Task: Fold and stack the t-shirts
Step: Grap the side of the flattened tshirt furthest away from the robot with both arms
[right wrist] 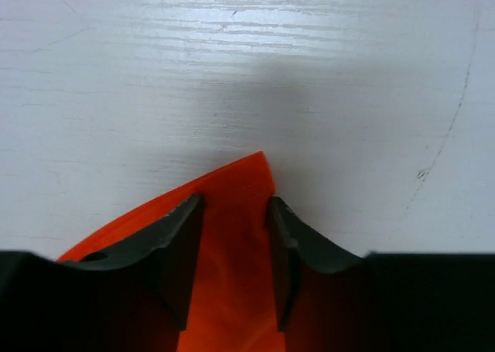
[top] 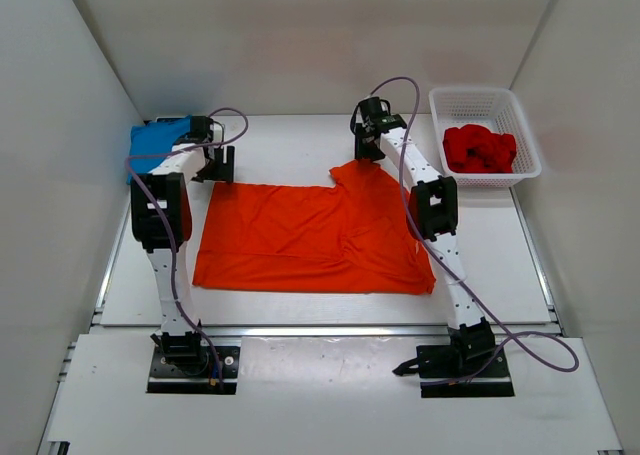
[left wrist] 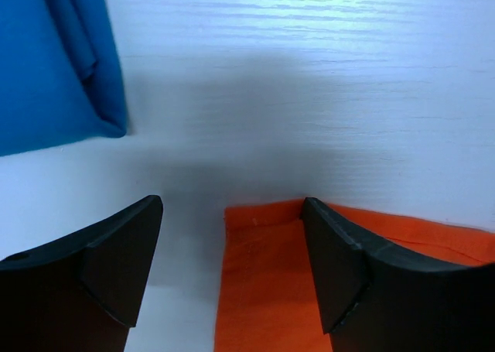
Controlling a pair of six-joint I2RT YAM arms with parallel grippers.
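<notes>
Orange t-shirt (top: pixel 310 240): spread flat at centre of table (top: pixel 290 140), far right corner drawn up into peak.
Blue t-shirt (top: pixel 152 140): folded, far left corner of table.
Red t-shirt (top: pixel 480 148): crumpled inside white basket (top: pixel 470 100), far right.
Left gripper (top: pixel 216 167): fingers spread wide, nothing held, poised over far left corner of orange t-shirt, just beside blue t-shirt.
Right gripper (right wrist: pixel 234 201): fingers drawn narrow, orange fold filling gap between them; seems pinched, contact not fully clear.

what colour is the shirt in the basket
Deep red; the shirt in the white basket shows best in the top external view.
</notes>
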